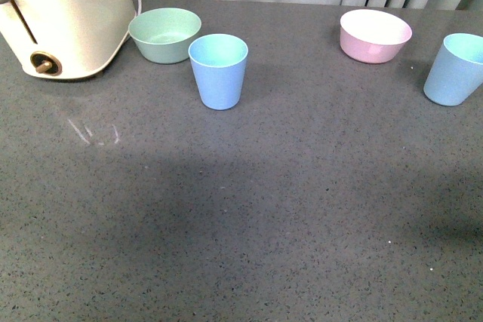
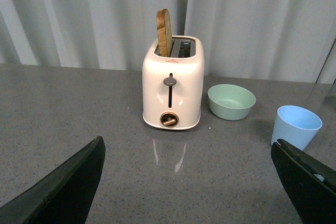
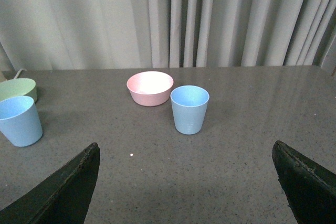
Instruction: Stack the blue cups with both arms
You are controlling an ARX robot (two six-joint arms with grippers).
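Two light blue cups stand upright on the grey counter. One blue cup (image 1: 218, 71) stands left of centre in the front view, in front of the mint-green bowl; it also shows in the left wrist view (image 2: 295, 127) and the right wrist view (image 3: 20, 120). The other blue cup (image 1: 456, 69) stands at the right edge; the right wrist view shows it (image 3: 189, 109) ahead of my right gripper. My left gripper (image 2: 186, 182) is open and empty. My right gripper (image 3: 186, 182) is open and empty. Neither arm shows in the front view.
A cream toaster (image 1: 64, 13) with a slice in it (image 2: 164, 32) stands at the back left. A mint-green bowl (image 1: 164, 34) sits beside it. A pink bowl (image 1: 375, 35) sits at the back right. Grey curtains hang behind the counter.
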